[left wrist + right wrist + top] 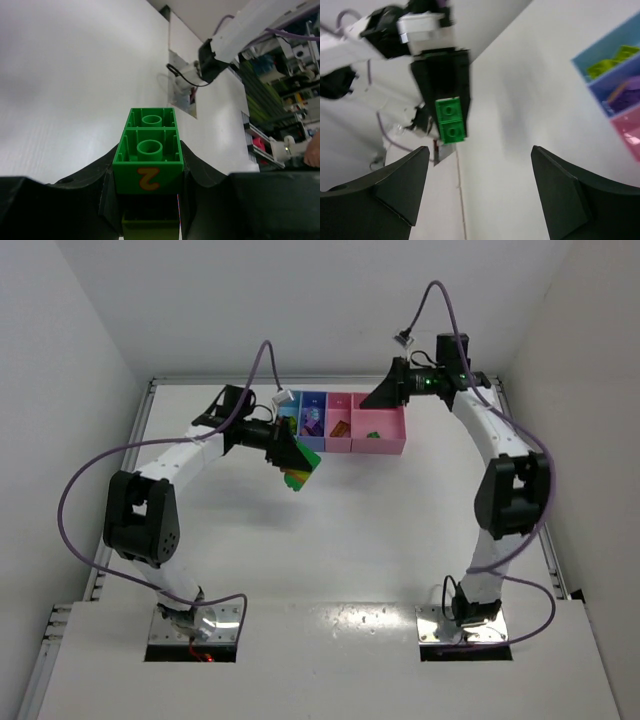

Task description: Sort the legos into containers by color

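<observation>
Table [330,540]: white, and carrying the whole job, with both arm bases sitting at its 6 o'clock edge.
Containers [390,448]: four joined bins are standing in a row at the table's 12 o'clock side.
Bin contents: the light blue bin is holding yellow-green pieces [610,62], the blue-purple one purple pieces [625,92], the narrow pink one an orange piece [340,427], and the wider pink one a loose green piece [372,433].
Right gripper [480,149]: hovering at the row's 1 o'clock end, over the wider pink bin, jaws standing wide apart with nothing between them.
Left gripper [285,450]: clamping the striped clump and holding it off the table, at 7 o'clock from the row.
Striped clump [300,472]: green at the free end, other colours stacked behind it.
Green brick [148,155]: sticking out past the left fingers and marked with an orange 2; a yellow-green brick [150,222] is sitting deeper between them.
Step in hand: judging by the layout, the right arm is due to pull that green brick off and drop it where green is already lying.
Doing it well: bringing the open jaws across only the protruding green brick, clear of the left fingers, then peeling it off with a tilt while the left grip is bracing the rest.
Risk: taking two layers at once, or dragging the clump out of the left grip.
</observation>
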{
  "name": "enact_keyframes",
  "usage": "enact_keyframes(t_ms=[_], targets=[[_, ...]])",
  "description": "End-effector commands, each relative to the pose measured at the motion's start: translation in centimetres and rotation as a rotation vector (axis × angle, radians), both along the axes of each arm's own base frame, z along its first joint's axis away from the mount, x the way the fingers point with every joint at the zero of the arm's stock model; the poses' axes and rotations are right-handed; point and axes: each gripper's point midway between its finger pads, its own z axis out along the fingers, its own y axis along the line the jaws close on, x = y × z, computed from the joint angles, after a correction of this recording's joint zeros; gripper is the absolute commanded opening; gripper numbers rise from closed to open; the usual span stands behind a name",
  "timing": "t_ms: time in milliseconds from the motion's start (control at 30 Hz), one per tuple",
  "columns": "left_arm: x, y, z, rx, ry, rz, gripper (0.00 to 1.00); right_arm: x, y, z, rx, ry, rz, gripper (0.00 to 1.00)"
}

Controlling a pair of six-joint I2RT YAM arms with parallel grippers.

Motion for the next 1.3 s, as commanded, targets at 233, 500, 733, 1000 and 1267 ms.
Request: enact_keyframes(t_ms=[233, 500, 733, 1000, 1267], targets=[[-2.4, -2.3, 4.5, -0.121, -0.104, -0.171, 0.1, -13.3, 4.0, -3.1, -0.146, -0.157, 0.364, 0.82], [-3.3, -3.1, 5.1, -0.127, -0.12, -0.201, 0.1, -15.4, 4.5, -3.6, -0.173, -0.174, 0.411, 0.79], [-3.9, -3.5, 5.7, -0.133, -0.137, -0.22, 0.1, -14.4, 5.8, -2.7, -0.155, -0.2, 0.416, 0.79], [-4.1, -3.8, 5.7, -0.135, -0.146, -0.23, 0.1, -12.8, 7.3, -2.0, -0.098, -0.146, 0.389, 0.79], [-4.4, -4.0, 5.7, -0.136, -0.145, -0.239, 0.1, -12.0, 8.2, -1.7, -0.075, -0.117, 0.387, 0.78]])
